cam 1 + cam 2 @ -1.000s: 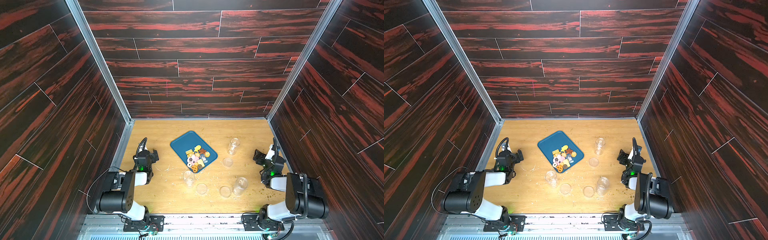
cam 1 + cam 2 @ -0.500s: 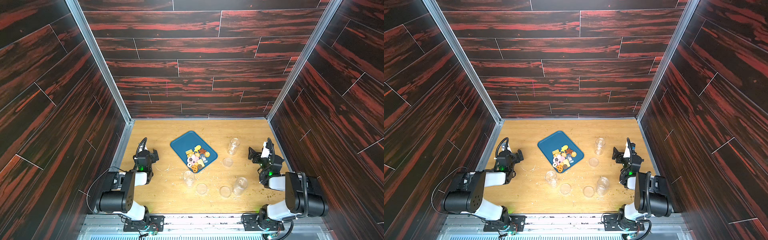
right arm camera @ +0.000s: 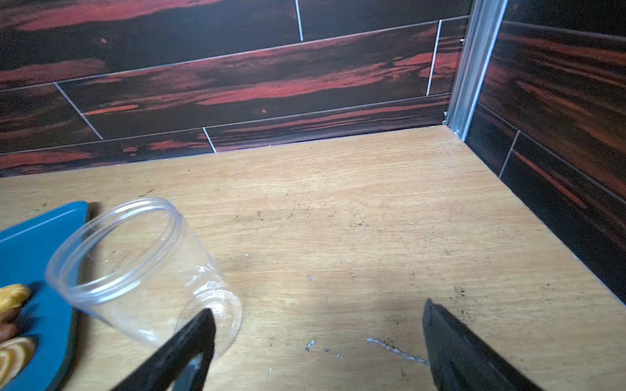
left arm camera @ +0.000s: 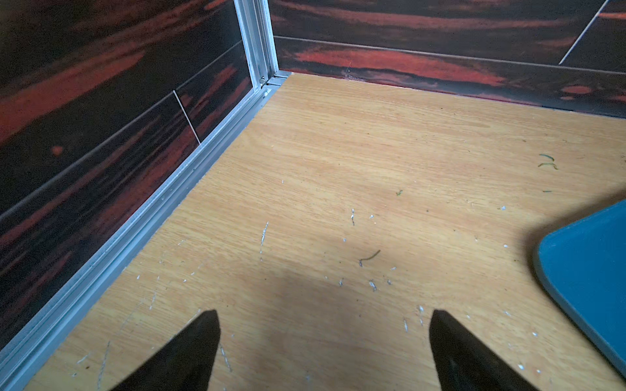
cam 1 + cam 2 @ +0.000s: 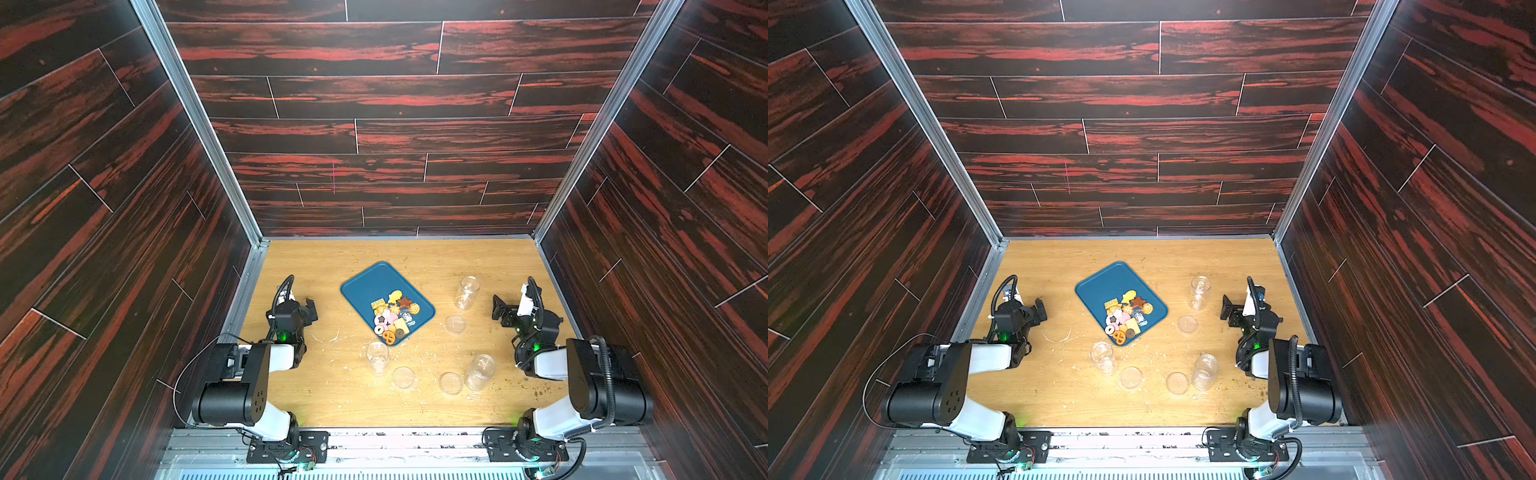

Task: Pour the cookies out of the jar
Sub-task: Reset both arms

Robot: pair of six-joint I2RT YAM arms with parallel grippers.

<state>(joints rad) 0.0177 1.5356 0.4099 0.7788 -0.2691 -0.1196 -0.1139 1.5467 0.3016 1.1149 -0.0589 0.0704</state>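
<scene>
half the tray (image 3: 34, 237) and most cookies (image 3: 13, 298) cut off in right wrist view

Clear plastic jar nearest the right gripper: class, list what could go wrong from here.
1. The open right gripper has one finger close to the empty upright clear plastic jar; a sideways swing could topple it.
2. The assorted toy cookies crowd the blue tray's near corner; a knock might scatter them onto the wooden table.

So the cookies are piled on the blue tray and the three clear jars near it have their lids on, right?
Not quite: the cookies are on the blue tray, but the three jars are open. Both top views show their lids lying flat on the table beside them.
</scene>
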